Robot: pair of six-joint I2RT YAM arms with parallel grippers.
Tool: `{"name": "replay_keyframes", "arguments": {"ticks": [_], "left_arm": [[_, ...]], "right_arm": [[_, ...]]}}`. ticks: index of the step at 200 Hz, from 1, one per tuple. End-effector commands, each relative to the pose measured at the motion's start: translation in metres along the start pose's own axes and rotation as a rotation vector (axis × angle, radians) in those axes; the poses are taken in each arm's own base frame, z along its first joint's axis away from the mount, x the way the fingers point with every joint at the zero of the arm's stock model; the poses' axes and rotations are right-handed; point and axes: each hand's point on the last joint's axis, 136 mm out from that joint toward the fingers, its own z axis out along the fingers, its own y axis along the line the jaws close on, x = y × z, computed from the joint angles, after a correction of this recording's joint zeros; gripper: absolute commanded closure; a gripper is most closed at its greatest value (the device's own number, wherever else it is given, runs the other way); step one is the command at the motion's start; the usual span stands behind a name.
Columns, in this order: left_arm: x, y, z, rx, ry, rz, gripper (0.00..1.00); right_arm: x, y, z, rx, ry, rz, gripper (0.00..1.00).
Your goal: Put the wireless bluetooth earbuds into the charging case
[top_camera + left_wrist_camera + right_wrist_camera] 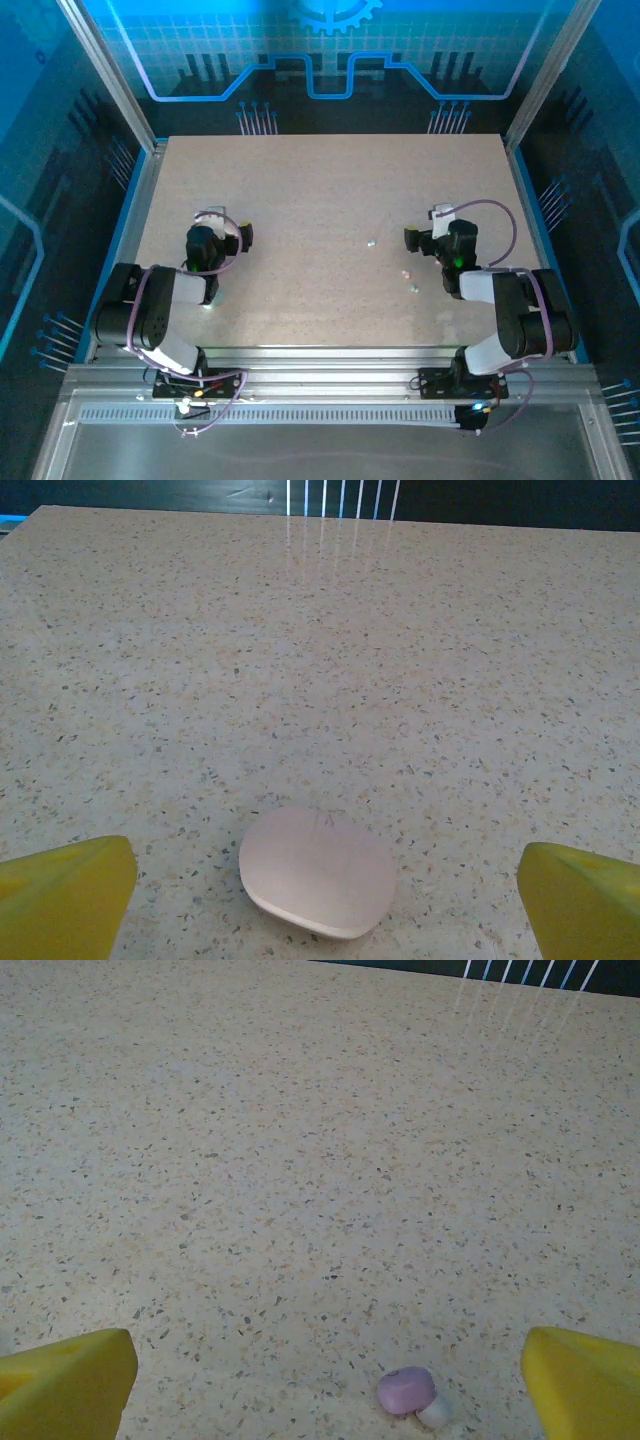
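Note:
The charging case (318, 872), a pale pink rounded pebble shape, lies flat on the speckled table between the wide-apart yellow fingertips (70, 885) of my left gripper (325, 865); nothing touches it. A tiny earbud (406, 1389), purple-pink with a whitish tip, rests on the table between and just ahead of my right gripper (328, 1350), nearer its right finger (585, 1380) and untouched. From above, three pale earbud specks (371, 241) (405, 272) (413, 287) sit left of my right gripper (427, 226). My left gripper (226, 226) is at the table's left side.
The speckled tabletop (320, 190) stretches far beyond both grippers. Aluminium rails (135, 190) and blue-lit panels frame its sides, and a dark back wall with white pins (255, 120) closes the far edge.

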Motion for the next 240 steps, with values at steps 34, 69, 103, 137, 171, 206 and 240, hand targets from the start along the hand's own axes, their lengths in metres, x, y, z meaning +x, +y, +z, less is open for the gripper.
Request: {"name": "replay_keyframes", "arguments": {"ticks": [34,69,103,137,171,206,240], "left_arm": [[-0.011,-0.002,0.002,0.016,-0.025,0.015,0.01],[-0.011,0.0,0.002,0.017,-0.019,0.004,0.01],[-0.011,0.0,0.002,0.016,-0.021,0.004,0.01],[-0.011,-0.001,0.002,0.019,-0.023,0.006,0.01],[-0.021,0.001,-0.012,0.001,-0.076,0.003,0.04],[-0.047,0.013,-0.033,-0.078,-0.023,-0.096,0.06],[-0.056,0.008,-0.04,-0.091,0.134,-0.307,0.17]], "right_arm": [[-0.012,0.0,0.003,-0.002,-0.036,0.003,0.0],[-0.012,-0.001,0.002,-0.006,-0.036,0.008,0.0],[-0.013,-0.001,0.002,-0.016,-0.04,0.016,0.0],[-0.014,0.003,0.002,-0.034,-0.041,0.006,0.0],[-0.019,0.008,-0.003,-0.024,-0.054,-0.03,0.01],[-0.04,0.002,-0.019,0.006,0.036,0.024,0.0],[-0.052,-0.011,-0.047,0.032,0.26,0.405,0.0]]}}
